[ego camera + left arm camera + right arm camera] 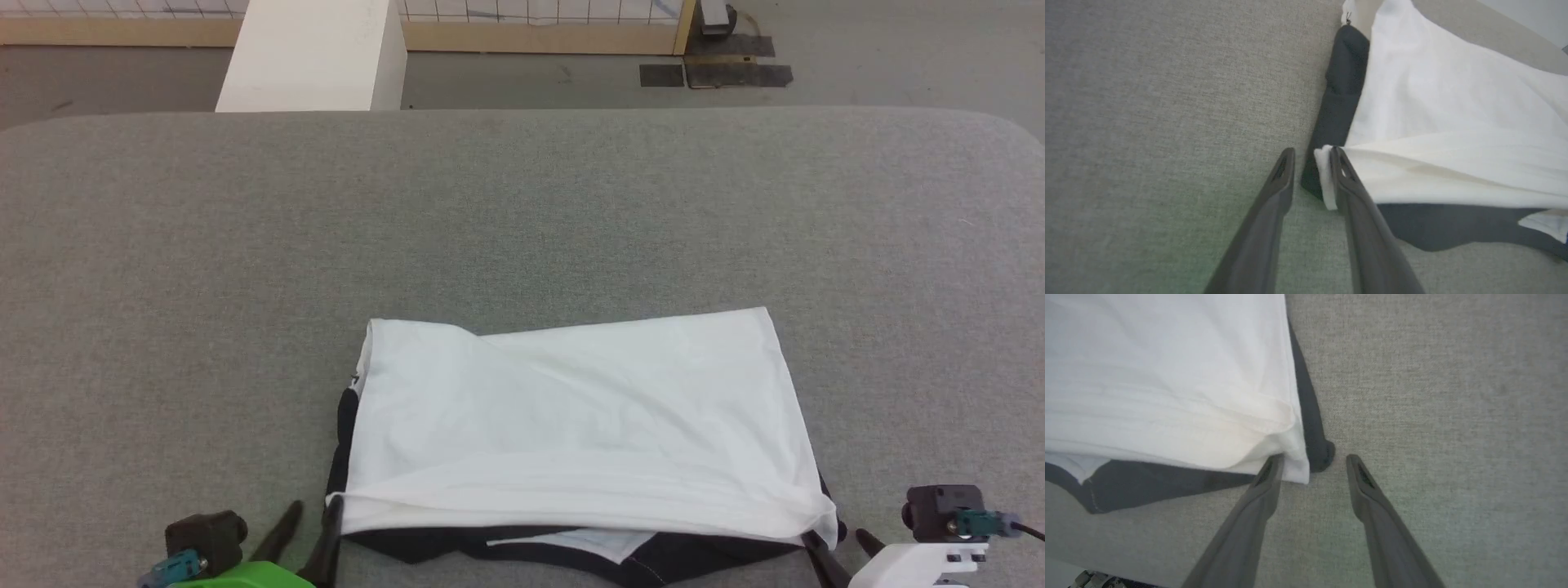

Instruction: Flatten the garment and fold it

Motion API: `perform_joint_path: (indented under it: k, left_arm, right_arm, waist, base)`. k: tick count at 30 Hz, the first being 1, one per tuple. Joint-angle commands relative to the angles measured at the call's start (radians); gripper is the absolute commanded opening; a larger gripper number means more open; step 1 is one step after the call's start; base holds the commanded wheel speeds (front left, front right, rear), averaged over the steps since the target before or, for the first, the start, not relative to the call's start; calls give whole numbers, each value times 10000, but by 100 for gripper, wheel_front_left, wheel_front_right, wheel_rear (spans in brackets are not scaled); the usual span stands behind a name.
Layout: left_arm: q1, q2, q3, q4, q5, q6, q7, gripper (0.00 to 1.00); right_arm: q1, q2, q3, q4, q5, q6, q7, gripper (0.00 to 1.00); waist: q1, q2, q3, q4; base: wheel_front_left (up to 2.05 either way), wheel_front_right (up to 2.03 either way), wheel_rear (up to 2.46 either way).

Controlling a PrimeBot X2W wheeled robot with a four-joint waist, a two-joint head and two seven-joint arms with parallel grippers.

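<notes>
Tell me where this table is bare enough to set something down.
Bare: the whole table between the garment and the far rim, plus strips either side of it. Crowded: the near edge, where the left pincer and right pincer sit open at its corners.

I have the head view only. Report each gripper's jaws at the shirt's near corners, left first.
Observer: The left gripper is open; the raglan shirt has its white corner between the fingers, against one, unpinched.
Operator: Now the right.
Observer: The right gripper is open wide; one fingertip meets the white hem corner, the other is over bare grey table.
Operator: Say what pokes out there.
Observer: A black sleeve end, lying between the two fingertips.
</notes>
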Motion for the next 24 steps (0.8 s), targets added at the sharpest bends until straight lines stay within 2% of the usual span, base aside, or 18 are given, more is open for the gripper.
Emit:
perform_joint_path:
  k: [1,6,11,15,21,24]
  left_arm:
    - [69,-34,66,46,-47,87,-109,100]
    - [-60,-19,296,-31,88,114,-782,100]
    - [-414,-33,470,-124,585,226,-1837,100]
    - [-855,-81,516,-31,1059,274,-2289,100]
    - [-1756,-158,532,248,2127,264,-2536,100]
    - [-2181,-394,663,292,2556,187,-2551,100]
  right_arm:
    - [105,-15,-22,-39,189,-15,-193,100]
    - [23,-15,-232,-359,706,-15,-820,100]
    - [-244,-15,-573,-698,1264,-15,-1909,100]
    - [-497,-15,-723,-644,1556,-15,-2508,100]
    - [-1203,-15,-496,586,1638,-15,-2993,100]
    - [-1616,-15,-253,1527,1660,-15,-2891,100]
  waist:
    - [1,111,-96,67]
    - [1,111,-356,202]
    - [1,111,-642,369]
    - [1,111,-814,435]
    - [1,111,-959,470]
    - [1,111,-976,477]
  base:
    - [0,0,0]
    - [0,0,0]
    - [0,0,0]
    - [0,0,0]
    - [0,0,0]
    - [0,0,0]
